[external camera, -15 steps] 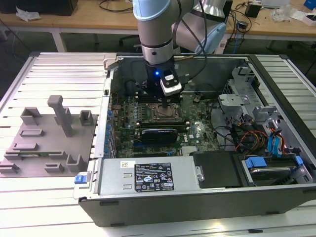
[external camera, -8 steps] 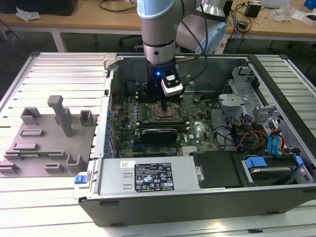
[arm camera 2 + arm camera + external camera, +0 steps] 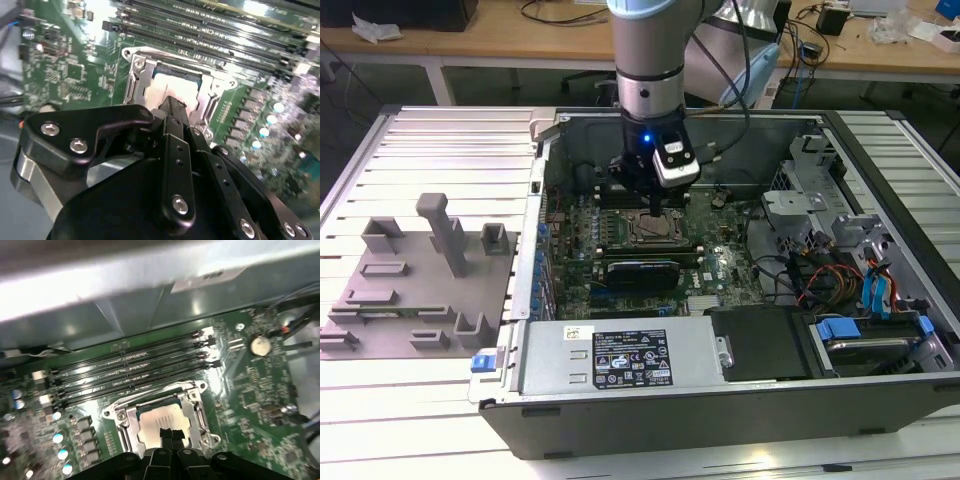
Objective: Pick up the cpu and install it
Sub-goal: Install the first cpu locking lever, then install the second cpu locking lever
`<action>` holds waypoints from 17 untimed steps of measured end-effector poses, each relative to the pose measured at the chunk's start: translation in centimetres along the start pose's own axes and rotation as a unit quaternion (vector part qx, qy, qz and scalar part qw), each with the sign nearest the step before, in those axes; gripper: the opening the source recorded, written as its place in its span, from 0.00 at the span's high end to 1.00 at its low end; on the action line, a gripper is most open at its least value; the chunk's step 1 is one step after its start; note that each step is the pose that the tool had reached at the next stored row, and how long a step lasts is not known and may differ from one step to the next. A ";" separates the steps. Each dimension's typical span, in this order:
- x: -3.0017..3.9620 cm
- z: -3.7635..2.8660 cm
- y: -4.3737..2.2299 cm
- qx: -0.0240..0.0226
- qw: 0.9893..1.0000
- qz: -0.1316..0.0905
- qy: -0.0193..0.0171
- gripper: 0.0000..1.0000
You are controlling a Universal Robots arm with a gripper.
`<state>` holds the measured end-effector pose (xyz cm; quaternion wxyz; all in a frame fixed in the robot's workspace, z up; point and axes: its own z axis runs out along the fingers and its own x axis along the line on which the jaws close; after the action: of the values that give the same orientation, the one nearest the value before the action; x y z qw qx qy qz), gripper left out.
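The black hand (image 3: 654, 212) hangs from the grey arm inside the open computer case (image 3: 720, 400), directly over the square metal socket frame (image 3: 655, 232) on the green motherboard (image 3: 720, 250). In both wrist views its two slim fingers (image 3: 169, 436) stand pressed together with no gap between the tips, and their ends sit on or just above the cpu, a small flat square chip with a silvery-white top plate (image 3: 161, 418); whether they actually touch it cannot be told. The chip lies flat inside the socket frame, its pale top showing past the fingertips (image 3: 172, 107) in the second wrist view. In the exterior view, a grey plastic fixture block (image 3: 420, 275) with upright posts rests on the ribbed metal desk (image 3: 440, 140) at nine o'clock from the case, well apart from the hand. Long black memory slots (image 3: 135, 365) run just beside the socket.
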<state>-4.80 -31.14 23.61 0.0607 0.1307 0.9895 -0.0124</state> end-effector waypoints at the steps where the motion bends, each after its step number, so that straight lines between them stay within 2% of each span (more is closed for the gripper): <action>1: -0.02 -0.14 0.00 0.000 1.000 0.000 0.000 0.89; 17: -0.08 -0.39 -0.13 0.000 1.000 0.000 0.000 0.89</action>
<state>-4.80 -31.27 24.00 0.0607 0.1307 0.9895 -0.0124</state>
